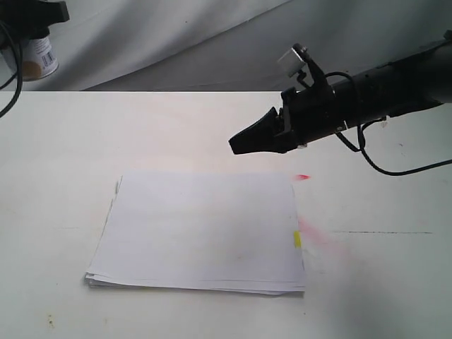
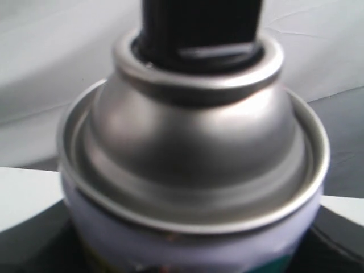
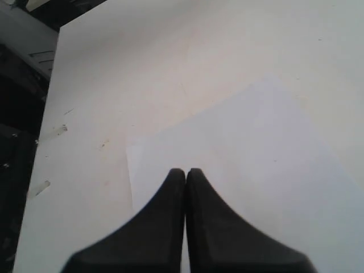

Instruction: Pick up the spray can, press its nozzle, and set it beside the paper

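Silver metal fills my left wrist view: the spray can (image 2: 193, 148) sits right against the lens, its dome and rolled rim blurred by closeness. The black nozzle (image 2: 199, 23) stands in the dome's collar. Dark parts of my left gripper (image 1: 32, 21) flank the can's labelled body on both sides.

In the exterior view this can (image 1: 39, 60) hangs in the upper left corner of the frame. It is clear of the tabletop (image 1: 70, 141) and set against the grey backdrop (image 1: 176, 35), with the gripper closed around its upper part. Whether anything presses the nozzle, I cannot tell.

My right gripper (image 1: 240, 145) reaches in from the upper right of the frame. It hovers above the tabletop, just beyond the far edge of the paper (image 1: 205, 229). Its jaws are pressed together with nothing between them; the right wrist view shows the two black tips (image 3: 185, 182) meeting along a thin seam over a corner of the white sheets (image 3: 256, 170). A black cable (image 1: 395, 169) droops below that arm.

The paper lies flat in the centre of the frame, a thin stack with slightly fanned edges. A yellow tab (image 1: 297, 240) marks its right edge. Red marks (image 1: 304, 176) stain the tabletop just beside that edge. The can and the paper are well apart.
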Robot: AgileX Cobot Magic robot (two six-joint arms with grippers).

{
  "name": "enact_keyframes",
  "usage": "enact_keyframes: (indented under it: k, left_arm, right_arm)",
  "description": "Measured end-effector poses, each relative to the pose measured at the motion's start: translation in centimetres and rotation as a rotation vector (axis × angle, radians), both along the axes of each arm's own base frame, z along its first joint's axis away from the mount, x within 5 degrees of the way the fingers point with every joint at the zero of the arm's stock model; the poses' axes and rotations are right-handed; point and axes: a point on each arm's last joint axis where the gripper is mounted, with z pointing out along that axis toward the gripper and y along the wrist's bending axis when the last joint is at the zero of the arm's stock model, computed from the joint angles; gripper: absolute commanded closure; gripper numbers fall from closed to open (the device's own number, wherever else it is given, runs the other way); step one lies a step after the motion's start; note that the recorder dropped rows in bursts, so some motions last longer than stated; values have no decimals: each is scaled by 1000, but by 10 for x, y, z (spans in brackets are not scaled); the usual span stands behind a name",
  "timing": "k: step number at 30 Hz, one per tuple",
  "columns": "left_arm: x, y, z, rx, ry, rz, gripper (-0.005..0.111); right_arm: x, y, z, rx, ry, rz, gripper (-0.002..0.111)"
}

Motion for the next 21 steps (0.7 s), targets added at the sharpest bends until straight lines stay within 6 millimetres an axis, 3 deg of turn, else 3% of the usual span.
enact_keyframes:
  k: [6, 12, 16, 21]
  left_arm:
    - [0, -3, -1, 39, 12, -51, 107]
    - [0, -4, -1, 65, 13, -61, 107]
    - [0, -4, -1, 72, 14, -63, 107]
    - [0, -4, -1, 72, 14, -63, 107]
  right_arm:
    - [-19, -3, 40, 32, -80, 43, 108]
    - [-68, -17, 79, -15, -210, -8, 108]
    - [-94, -30, 77, -87, -267, -137, 108]
    - [-102, -41, 61, -166, -285, -260, 108]
